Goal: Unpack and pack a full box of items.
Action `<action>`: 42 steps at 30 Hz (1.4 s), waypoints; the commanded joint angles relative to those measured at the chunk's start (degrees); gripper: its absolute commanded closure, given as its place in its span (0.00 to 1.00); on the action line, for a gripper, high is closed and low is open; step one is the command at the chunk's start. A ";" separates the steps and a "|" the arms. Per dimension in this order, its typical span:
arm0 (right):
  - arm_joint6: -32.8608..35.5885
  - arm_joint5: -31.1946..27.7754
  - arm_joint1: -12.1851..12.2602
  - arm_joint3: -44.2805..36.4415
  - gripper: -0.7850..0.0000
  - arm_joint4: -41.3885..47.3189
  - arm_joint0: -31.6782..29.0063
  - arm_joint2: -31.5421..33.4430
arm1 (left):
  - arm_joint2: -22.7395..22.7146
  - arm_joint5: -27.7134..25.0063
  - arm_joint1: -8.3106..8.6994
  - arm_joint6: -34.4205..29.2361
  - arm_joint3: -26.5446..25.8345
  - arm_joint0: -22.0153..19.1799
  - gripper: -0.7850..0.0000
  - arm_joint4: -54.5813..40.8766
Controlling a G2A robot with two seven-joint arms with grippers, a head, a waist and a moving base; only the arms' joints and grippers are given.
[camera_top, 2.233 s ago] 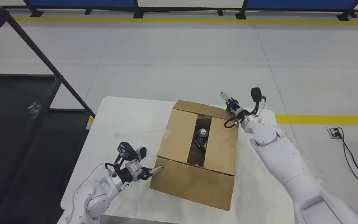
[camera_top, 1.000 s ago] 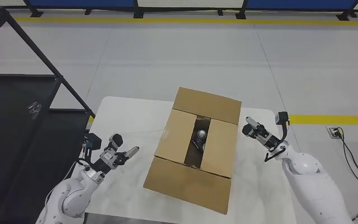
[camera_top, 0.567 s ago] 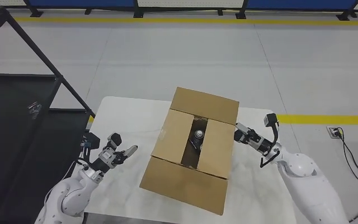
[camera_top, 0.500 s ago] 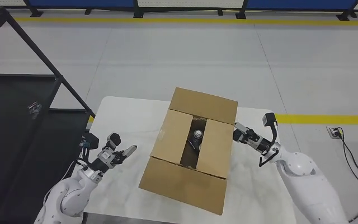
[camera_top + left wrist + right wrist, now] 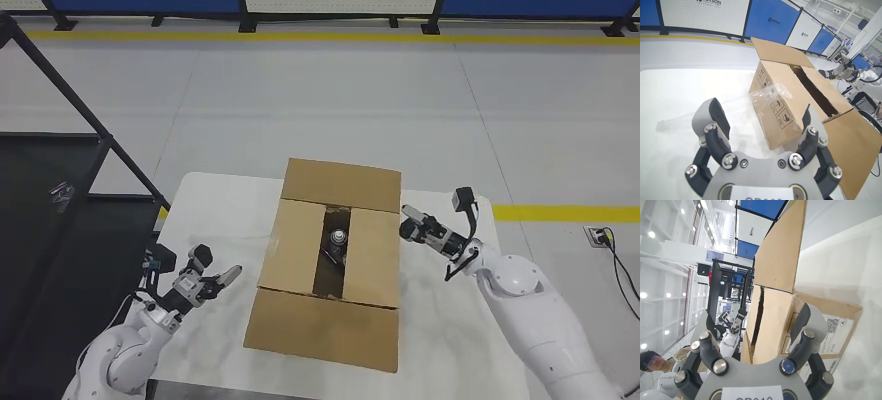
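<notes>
Right wrist view: the right pincer (image 5: 756,313) is spread wide with nothing between its fingers, its opening facing the upper corner of the box (image 5: 776,266) where a side wall meets the top flaps. From above, the right pincer (image 5: 408,225) sits at the edge of the box's right top flap. Whether a fingertip actually touches the cardboard is hard to tell, as the gap is too fine to read.

The left pincer (image 5: 762,111) is also spread and empty. It hangs over the table (image 5: 220,220) near the box's (image 5: 776,128) left wall but apart from it. A strip of loose clear tape (image 5: 770,92) clings to that wall.

The box (image 5: 320,325) stands in the middle of the table. Its two long flaps are folded nearly flat with a dark slot between them, and the end flaps are opened outward. A silver-capped item (image 5: 338,238) shows through the slot.

The cardboard looks stiff in the walls and bendable at the flaps. A full box is probably heavy and likely to slide rather than lift. The free flap edges along the slot look like the best place to take hold.
</notes>
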 commanded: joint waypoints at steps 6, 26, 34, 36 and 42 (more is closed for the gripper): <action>-3.72 -5.71 -0.49 0.55 0.00 3.81 0.36 2.21 | 0.53 2.12 0.03 0.40 0.63 0.65 0.00 3.42; 4.55 4.81 -6.72 -5.95 0.00 -0.15 5.89 -14.76 | 3.75 10.14 -1.14 5.93 -0.89 0.02 0.00 1.76; 3.94 7.57 -10.49 1.43 0.00 -0.28 10.04 -20.16 | 2.96 9.49 -1.12 6.80 -2.73 1.09 0.00 1.69; 3.85 8.28 -11.46 3.43 0.00 0.34 10.97 -21.06 | 2.79 9.09 -1.10 6.90 -3.35 1.40 0.00 1.75; 5.19 6.77 -14.10 8.57 0.00 3.72 12.98 -22.45 | 2.26 7.47 -0.96 6.67 -5.33 2.64 0.00 2.57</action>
